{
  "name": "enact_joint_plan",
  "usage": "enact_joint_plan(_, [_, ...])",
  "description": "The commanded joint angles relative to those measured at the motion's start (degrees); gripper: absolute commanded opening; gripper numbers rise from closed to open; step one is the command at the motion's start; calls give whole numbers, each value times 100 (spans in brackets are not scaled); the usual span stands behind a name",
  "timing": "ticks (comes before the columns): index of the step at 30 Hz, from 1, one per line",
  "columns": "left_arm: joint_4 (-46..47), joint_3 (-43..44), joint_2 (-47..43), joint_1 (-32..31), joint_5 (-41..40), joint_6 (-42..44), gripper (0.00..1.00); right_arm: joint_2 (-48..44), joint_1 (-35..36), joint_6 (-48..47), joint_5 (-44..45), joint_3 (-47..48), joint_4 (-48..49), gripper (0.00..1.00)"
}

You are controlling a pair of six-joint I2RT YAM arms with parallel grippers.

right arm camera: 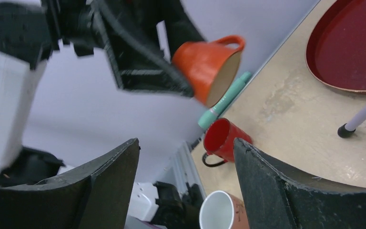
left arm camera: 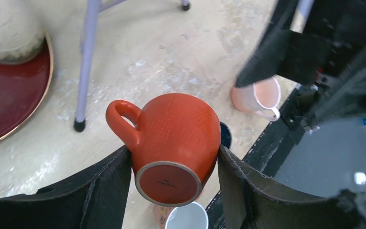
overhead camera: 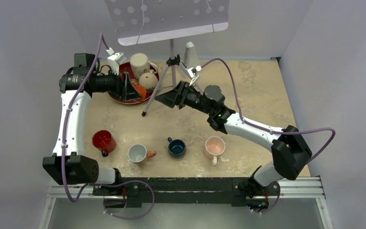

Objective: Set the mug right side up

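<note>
**Orange mug aloft on its side, turn not yet done**

On the left, the left gripper [left arm camera: 172,157] is pinching the orange mug [left arm camera: 176,129] across its rounded belly. It is holding the mug in the air beside the red plate [overhead camera: 116,98], tipped over, with the base pointing back at the wrist and the handle sticking out sideways. Further right, the right gripper [right arm camera: 186,143] is hanging close by with its jaws spread around nothing.

The risks are running the same way. The fingers are bearing on a curved, glazed wall, so the mug could be swivelling or sliding out as the wrist rolls it upright. A drop there would likely be landing on the plate and its crockery. The handle could be catching a leg of the tripod stand [overhead camera: 172,47], and the two arms are working near enough to knock each other.

Counting seven mugs:
- one orange, gripped
- two on the plate, the taller cream mug [overhead camera: 139,64] and the rounder cream mug [overhead camera: 147,81]
- four upright along the near edge of the table [overhead camera: 257,95]: red mug [overhead camera: 103,140], white mug [overhead camera: 137,153], dark blue mug [overhead camera: 176,147], pink mug [overhead camera: 214,147]

There is one plate and one stand.
</note>
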Motion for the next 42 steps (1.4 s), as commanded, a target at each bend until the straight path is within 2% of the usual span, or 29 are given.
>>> enact_joint_plan(1, [-157,-61,-132,-57,1255,741,0,134,-189,1024,-387,105,1219,75])
enact_joint_plan(6, [-328,11,-175,-211,1939,1200,0,717,-115,1436,-766,476,1509,76])
enact_joint_plan(8, [-387,68,-176,-265,1943,1270,0,824,-113,1510,-819,586,1632,75])
enact_joint_plan(11, [-314,59,-130,-296,1926,1204,0,1062,-64,1523,-1034,1009,1637,71])
enact_joint_plan(13, [-278,18,-133,-367,1944,1206,0,1234,-11,1576,-1187,1276,1721,64])
enact_joint_plan(16, [-293,-82,-143,-401,1957,1284,0,1444,57,1726,-1306,1518,1954,40])
enact_joint_plan(19, [-330,-175,-153,-539,1790,1393,0,1360,44,1961,-1266,1267,2210,0])
enact_joint_plan(20, [-373,-152,-156,-534,1646,1434,8,1263,1,1986,-1141,1097,2144,0])
enact_joint_plan(21, [-399,-115,-156,-534,1438,1430,29,1110,-25,1959,-1034,905,2015,0])
enact_joint_plan(22, [-426,-93,-157,-516,1232,1412,52,940,-49,1846,-910,751,1763,0])
enact_joint_plan(24, [-451,-82,-170,-484,866,1373,92,533,-67,1312,-582,626,848,0])
enact_joint_plan(25, [-456,-77,-181,-476,739,1363,99,327,-65,909,-353,687,147,0])
enact_joint_plan(30, [-416,-90,-156,-453,174,1298,100,-540,-63,-788,1603,1385,-3772,0])
enact_joint_plan(31, [-359,-114,-129,-454,4,1222,100,-645,-64,-978,2113,1502,-4752,0])
enact_joint_plan(34, [-169,-223,-11,-454,-679,1038,100,-901,-76,-1163,3422,1486,-6547,0])
enact_joint_plan(38, [-81,-338,186,-453,-1323,952,100,-1255,-222,-823,4399,939,-8128,0])
enact_joint_plan(40, [85,-450,247,-449,-1681,863,100,-1476,-476,-726,4603,490,-8424,0])
enact_joint_plan(42, [263,-551,312,-453,-2003,787,100,-1647,-968,-725,4421,28,-8410,0])
